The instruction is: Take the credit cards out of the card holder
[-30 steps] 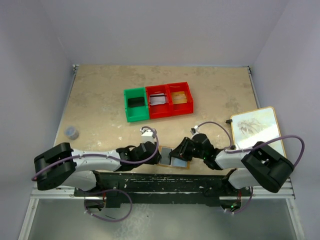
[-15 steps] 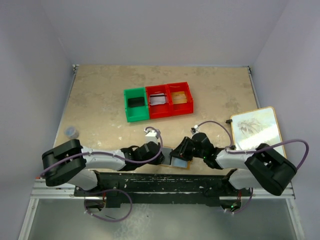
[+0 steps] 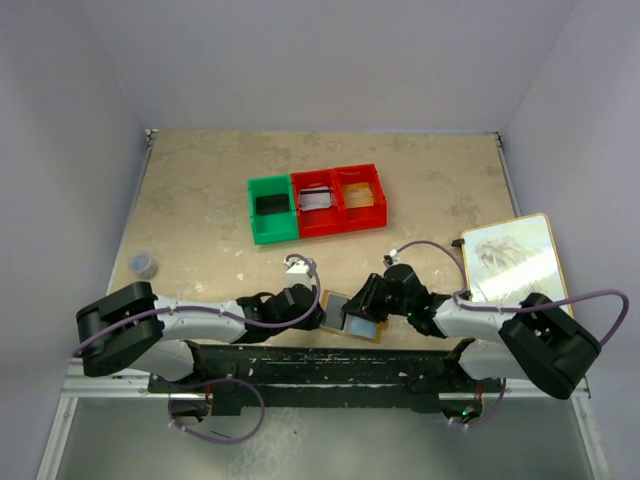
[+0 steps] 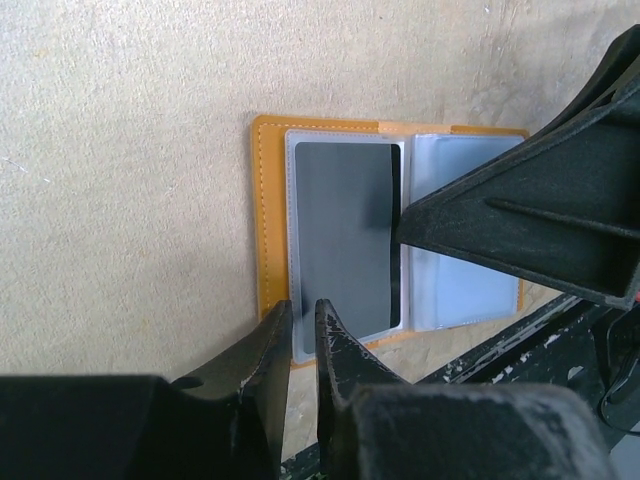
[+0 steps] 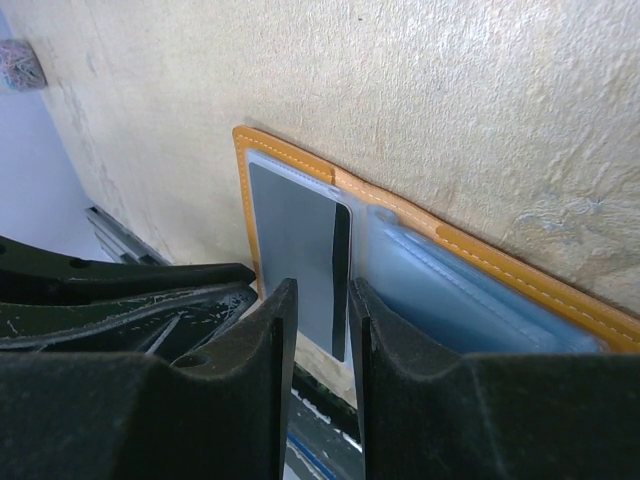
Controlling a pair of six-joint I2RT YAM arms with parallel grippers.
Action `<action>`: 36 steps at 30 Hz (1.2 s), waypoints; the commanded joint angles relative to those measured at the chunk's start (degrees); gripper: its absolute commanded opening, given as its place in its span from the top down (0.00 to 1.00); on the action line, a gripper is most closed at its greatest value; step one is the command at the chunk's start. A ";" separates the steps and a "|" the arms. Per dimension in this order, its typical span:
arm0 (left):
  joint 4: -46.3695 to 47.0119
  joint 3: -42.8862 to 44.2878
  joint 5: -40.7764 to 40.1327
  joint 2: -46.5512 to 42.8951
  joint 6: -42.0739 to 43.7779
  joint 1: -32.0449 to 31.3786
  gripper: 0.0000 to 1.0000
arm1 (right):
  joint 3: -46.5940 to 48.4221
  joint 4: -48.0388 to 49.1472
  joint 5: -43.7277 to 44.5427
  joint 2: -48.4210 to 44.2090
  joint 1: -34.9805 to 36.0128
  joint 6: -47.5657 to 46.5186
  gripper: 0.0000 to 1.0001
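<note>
Judging from how things lie, the job is well along but not finished. The card holder [image 3: 350, 316] lies open and flat on the counter [image 3: 200, 180], close to its near edge, between the two sets of jaws. One dark grey card [image 4: 340, 230] with a black stripe sits in its left clear pocket. The right pocket [image 4: 460, 285] looks pale blue and empty, though it is partly hidden.

Farther off, three bins stand touching in a row. The middle red bin [image 3: 318, 227] holds a pale grey-white card [image 3: 316, 199], and the right red bin [image 3: 364, 219] holds a gold-tan card [image 3: 360, 193]. The green bin [image 3: 273, 233] shows a dark shape that may be a black card. So three cards seem to be out and one is left.

The left jaws are almost together, with only a thin slit between them, at the holder's near left edge. Whether they pinch that edge cannot be told. The right jaws stand a little apart over the card's striped side by the fold, clamped on nothing.

The two sets of jaws crowd each other over the small holder. The black frame rail [image 3: 330, 360] runs just beside its near edge, leaving little room there. A white tan-edged board [image 3: 510, 258] at the right and a small grey cap [image 3: 145, 264] at the left lie well apart.
</note>
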 commanded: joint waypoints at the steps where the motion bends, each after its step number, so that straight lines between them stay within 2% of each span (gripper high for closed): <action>1: 2.85 0.76 1.79 0.80 1.00 -0.19 0.88 | 1.55 -2.47 1.79 0.83 0.33 -0.86 0.69; 11: 3.19 -0.05 2.97 1.76 -0.39 -0.34 0.96 | 5.61 -3.54 0.51 1.54 0.42 -4.07 0.68; 17: 4.13 -1.15 3.38 1.49 -0.98 -0.62 0.96 | 6.62 -8.27 4.70 0.50 0.44 -3.08 0.67; 24: 4.78 -1.91 3.37 1.64 -1.24 -0.66 0.97 | 7.44 -11.50 4.07 -0.48 0.41 -3.47 0.65; 36: 5.90 -1.59 5.17 3.06 -0.46 -0.76 0.97 | 5.03 -10.49 2.58 1.89 0.85 -3.40 0.68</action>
